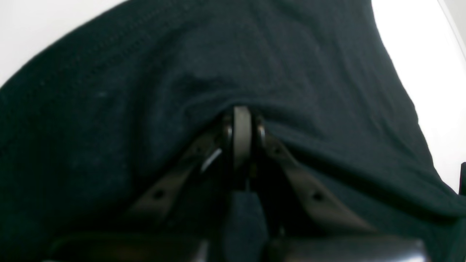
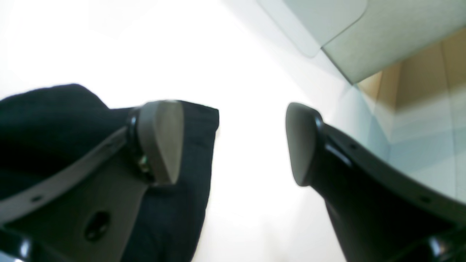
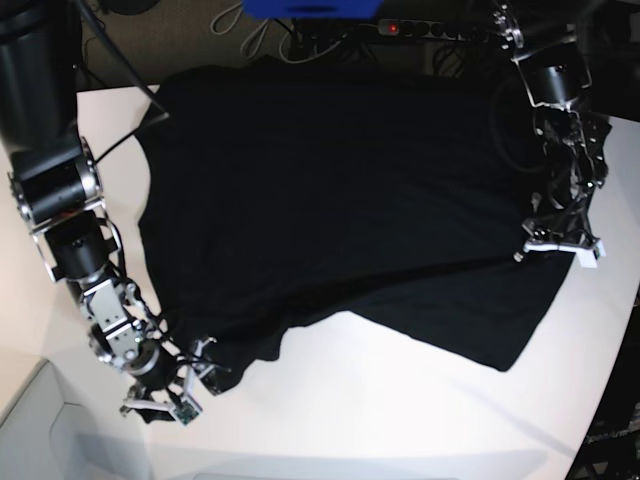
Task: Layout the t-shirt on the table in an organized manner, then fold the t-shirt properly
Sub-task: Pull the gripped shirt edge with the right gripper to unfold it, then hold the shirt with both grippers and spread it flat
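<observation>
nearest the camera side, the right hand (image 3: 190, 385) is seen spread wide at the shirt's lower corner, one pad (image 2: 160, 142) held above the cloth and nothing pinched. the t-shirt (image 3: 340, 200) is spread plain side up across the white desk (image 3: 400, 420), its near edge rumpled and folded under. farther off, the left hand (image 1: 241, 134) is pressed together on a fold of the cloth. the cloth is judged light, soft and limp; corners and hems are best taken.
</observation>
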`<state>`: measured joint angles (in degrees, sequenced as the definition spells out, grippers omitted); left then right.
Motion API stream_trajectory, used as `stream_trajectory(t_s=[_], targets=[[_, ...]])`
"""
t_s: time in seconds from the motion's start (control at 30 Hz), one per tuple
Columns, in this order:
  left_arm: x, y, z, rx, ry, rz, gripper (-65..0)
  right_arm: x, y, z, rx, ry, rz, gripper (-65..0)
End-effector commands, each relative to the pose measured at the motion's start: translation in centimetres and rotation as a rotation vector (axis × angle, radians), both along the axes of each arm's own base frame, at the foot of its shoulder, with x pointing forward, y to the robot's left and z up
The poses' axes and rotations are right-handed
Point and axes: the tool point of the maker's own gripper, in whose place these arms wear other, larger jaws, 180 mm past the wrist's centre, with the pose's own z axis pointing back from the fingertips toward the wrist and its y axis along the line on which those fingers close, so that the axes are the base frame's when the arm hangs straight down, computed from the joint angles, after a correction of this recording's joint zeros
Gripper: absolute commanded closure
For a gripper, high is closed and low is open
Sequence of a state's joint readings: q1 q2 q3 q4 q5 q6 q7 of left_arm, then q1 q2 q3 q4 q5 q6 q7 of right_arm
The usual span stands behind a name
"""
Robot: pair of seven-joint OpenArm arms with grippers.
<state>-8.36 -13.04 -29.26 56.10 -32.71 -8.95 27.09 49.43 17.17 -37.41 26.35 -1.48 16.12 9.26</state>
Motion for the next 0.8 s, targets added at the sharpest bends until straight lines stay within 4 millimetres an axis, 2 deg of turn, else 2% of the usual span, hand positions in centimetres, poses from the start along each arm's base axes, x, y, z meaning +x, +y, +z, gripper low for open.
stream_trajectory(t_s=[0.0, 0.07, 0.13, 0.17, 0.27, 0.37, 0.47, 0.53, 0.57, 0.7, 0.77], targets=[[-1.3, 0.0, -1.1, -0.006, 0.088, 0.002, -0.2, 0.4, -0.6, 1.1, 0.010, -0.037, -0.010, -44.2], [-0.1, 0.1, 1.2, -0.027, 0.013, 0.007, -0.2, -0.8, -2.3, -0.5, 0.012, -0.012, -0.038, -44.1], [0.4, 0.1, 3.2, -0.044, -0.054, 0.010, -0.2, -2.0, -2.9, -1.2, 0.053, -0.017, -0.058, -44.0], [0.8, 0.6, 4.6, -0.038, -0.092, 0.008, -0.2, -2.7, -3.5, -1.2, 0.076, -0.028, -0.074, -44.0], [2.2, 0.9, 7.2, -0.029, -0.163, 0.001, -0.2, -4.5, -3.9, -1.1, 0.137, -0.051, -0.105, -42.0], [4.7, 0.8, 9.7, -0.036, -0.227, -0.003, -0.2, -6.9, -3.5, -1.7, 0.155, -0.016, -0.136, -31.9], [6.8, 0.7, 11.9, -0.034, -0.276, -0.006, -0.2, -9.5, -0.8, -2.6, 0.189, 0.028, -0.118, -16.9], [8.7, -0.4, 12.2, 0.001, -0.261, -0.050, -0.2, -11.1, 0.5, -2.9, 0.220, 0.041, -0.123, -5.2], [9.7, -1.3, 11.7, 0.023, -0.230, -0.083, -0.2, -11.8, 1.4, -2.9, 0.239, 0.046, -0.123, 0.0], [11.8, -3.0, 8.0, 0.085, -0.088, -0.149, -0.2, -13.5, 3.3, -3.9, 0.290, 0.079, -0.132, -0.1], [12.1, -3.0, 6.3, 0.118, -0.046, -0.152, -0.2, -14.4, 3.3, -4.8, 0.298, 0.100, -0.142, 0.0]])
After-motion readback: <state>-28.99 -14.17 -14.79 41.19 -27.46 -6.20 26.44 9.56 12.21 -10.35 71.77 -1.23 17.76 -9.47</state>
